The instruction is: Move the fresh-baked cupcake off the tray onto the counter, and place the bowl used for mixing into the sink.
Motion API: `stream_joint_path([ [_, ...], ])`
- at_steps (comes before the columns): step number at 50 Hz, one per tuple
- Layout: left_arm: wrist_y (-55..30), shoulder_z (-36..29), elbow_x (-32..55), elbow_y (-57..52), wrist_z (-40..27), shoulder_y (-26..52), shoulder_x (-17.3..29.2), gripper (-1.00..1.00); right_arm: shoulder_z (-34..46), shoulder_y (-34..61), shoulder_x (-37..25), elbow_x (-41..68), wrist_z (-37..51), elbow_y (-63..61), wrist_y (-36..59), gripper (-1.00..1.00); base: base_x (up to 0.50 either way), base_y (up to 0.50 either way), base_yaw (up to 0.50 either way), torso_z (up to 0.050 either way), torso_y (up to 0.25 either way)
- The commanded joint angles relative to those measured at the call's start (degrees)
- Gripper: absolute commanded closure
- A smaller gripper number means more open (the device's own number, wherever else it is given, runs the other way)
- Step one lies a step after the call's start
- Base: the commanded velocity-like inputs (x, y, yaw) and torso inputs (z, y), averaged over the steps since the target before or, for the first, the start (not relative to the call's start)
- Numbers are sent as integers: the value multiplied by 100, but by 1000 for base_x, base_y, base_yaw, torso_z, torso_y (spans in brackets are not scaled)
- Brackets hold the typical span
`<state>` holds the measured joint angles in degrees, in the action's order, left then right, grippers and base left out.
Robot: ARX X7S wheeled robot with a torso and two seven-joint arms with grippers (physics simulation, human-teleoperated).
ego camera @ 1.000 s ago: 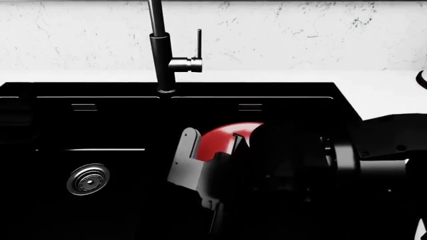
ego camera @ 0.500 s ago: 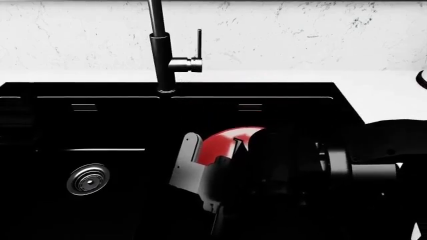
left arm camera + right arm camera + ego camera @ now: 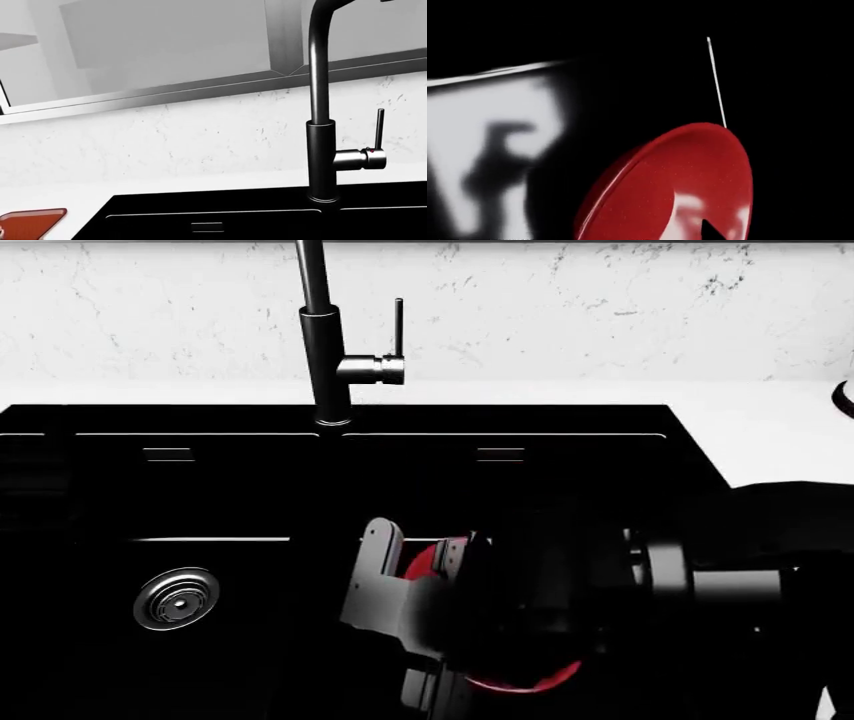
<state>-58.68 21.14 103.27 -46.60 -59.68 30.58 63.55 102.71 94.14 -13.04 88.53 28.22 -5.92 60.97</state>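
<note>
The red bowl (image 3: 424,565) sits low inside the right basin of the black sink (image 3: 200,500), mostly hidden under my right gripper (image 3: 416,545). Only a red patch between the grey fingers (image 3: 378,580) and a red rim crescent nearer me show. In the right wrist view the bowl (image 3: 680,185) fills the lower part, tilted and very close. The jaws are hidden there, so I cannot see whether they grip it. A corner of the red-brown tray (image 3: 33,220) lies on the white counter (image 3: 53,197). The cupcake is out of view. My left gripper shows in no frame.
A tall dark faucet (image 3: 324,360) with a side lever rises behind the divider between the basins. The left basin has a round silver drain (image 3: 176,598). White counter (image 3: 774,420) runs to the right of the sink, with a marbled wall behind.
The bowl has sunk from above the right gripper to low in the right basin. The gripper itself has dipped only slightly.
</note>
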Motion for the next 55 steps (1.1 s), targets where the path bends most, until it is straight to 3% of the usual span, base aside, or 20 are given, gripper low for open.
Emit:
stream_joint_path([
  [1, 13, 68, 50, -18, -25, -59, 22, -100, -72, 97, -29, 48, -14, -80, 69, -100, 0, 0, 0, 0, 0],
  [32, 100, -180, 83, -11, -119, 144, 90, -100, -1061, 1388, -927, 1337, 887, -1201, 116, -100, 0, 0, 0, 0, 0],
  [55, 158, -37, 202, -12, -149, 105, 172, -100, -1807, 2202, -2308, 2126, 1866, -2132, -271, -100, 0, 0, 0, 0, 0],
])
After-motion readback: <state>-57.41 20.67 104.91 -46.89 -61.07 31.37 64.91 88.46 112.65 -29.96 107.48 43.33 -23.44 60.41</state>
